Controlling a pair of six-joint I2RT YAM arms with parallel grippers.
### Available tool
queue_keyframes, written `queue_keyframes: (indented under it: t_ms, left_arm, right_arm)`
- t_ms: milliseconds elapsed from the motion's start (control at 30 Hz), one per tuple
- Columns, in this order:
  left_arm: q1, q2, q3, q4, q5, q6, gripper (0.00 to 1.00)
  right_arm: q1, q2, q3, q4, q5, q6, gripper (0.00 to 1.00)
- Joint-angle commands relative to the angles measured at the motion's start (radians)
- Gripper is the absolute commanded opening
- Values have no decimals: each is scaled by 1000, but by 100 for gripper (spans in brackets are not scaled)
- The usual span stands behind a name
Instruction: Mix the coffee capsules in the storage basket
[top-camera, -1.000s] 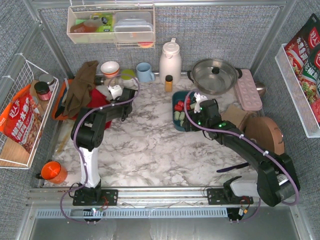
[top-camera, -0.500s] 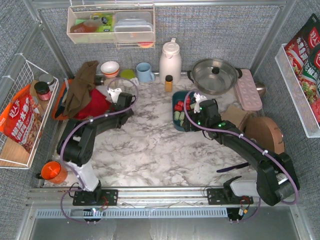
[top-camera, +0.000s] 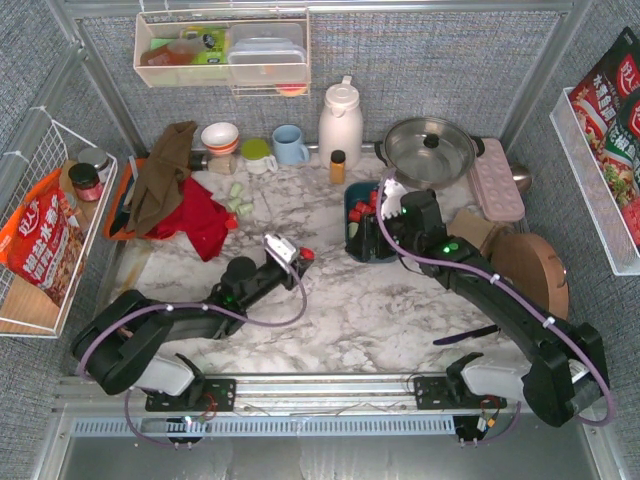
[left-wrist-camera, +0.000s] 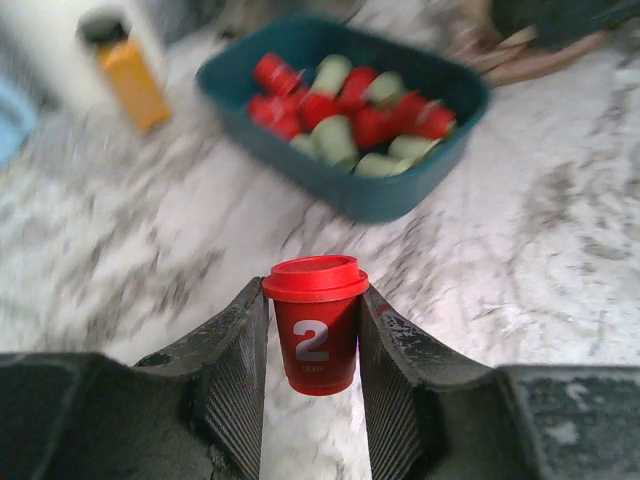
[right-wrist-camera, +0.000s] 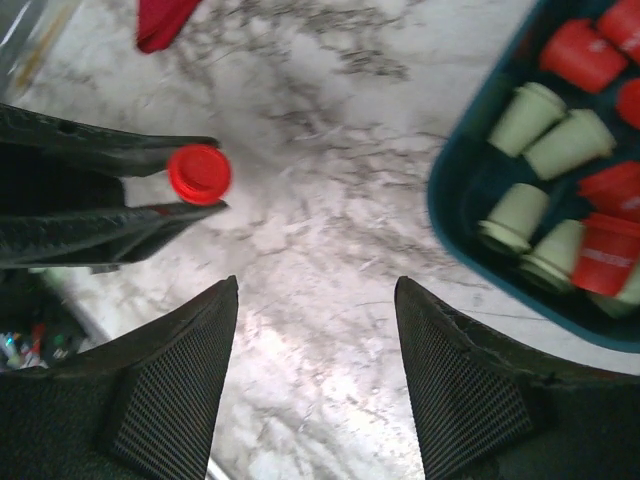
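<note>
My left gripper (top-camera: 302, 256) hovers over the middle of the marble table, shut on one upright red coffee capsule (left-wrist-camera: 314, 330) marked "2", held by its sides between both fingers. The same capsule (right-wrist-camera: 199, 173) shows from above in the right wrist view. The dark teal storage basket (left-wrist-camera: 400, 195) lies beyond it to the right, holding several red and mint green capsules (left-wrist-camera: 345, 105). My right gripper (right-wrist-camera: 315, 285) is open and empty above the marble just left of the basket wall (right-wrist-camera: 450, 215). A few mint capsules (top-camera: 238, 205) lie loose by the red cloth.
A red cloth (top-camera: 195, 215) and a brown one lie at the back left. A black-capped orange bottle (top-camera: 338, 165), a white jug (top-camera: 340, 120), a blue mug (top-camera: 290, 145) and a steel pot (top-camera: 430, 150) line the back. An orange cup (top-camera: 105, 343) stands at the front left.
My left arm has swung from the red cloth at the back left down to the table's middle, now with a red capsule in its jaws. The right gripper shifted slightly over the basket.
</note>
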Motion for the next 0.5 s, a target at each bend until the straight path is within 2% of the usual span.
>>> queue_keyframes:
  t_ms: [0, 200, 467]
  left_arm:
    - [-39, 26, -47, 447, 225, 216, 34]
    - [-121, 87, 0, 475, 272, 328, 33]
    - [-152, 113, 17, 485, 270, 350, 33]
  right_arm:
    - [52, -19, 41, -71, -90, 24, 68]
    - [125, -24, 67, -72, -101, 59, 68]
    - [150, 4, 66, -73, -99, 64, 67]
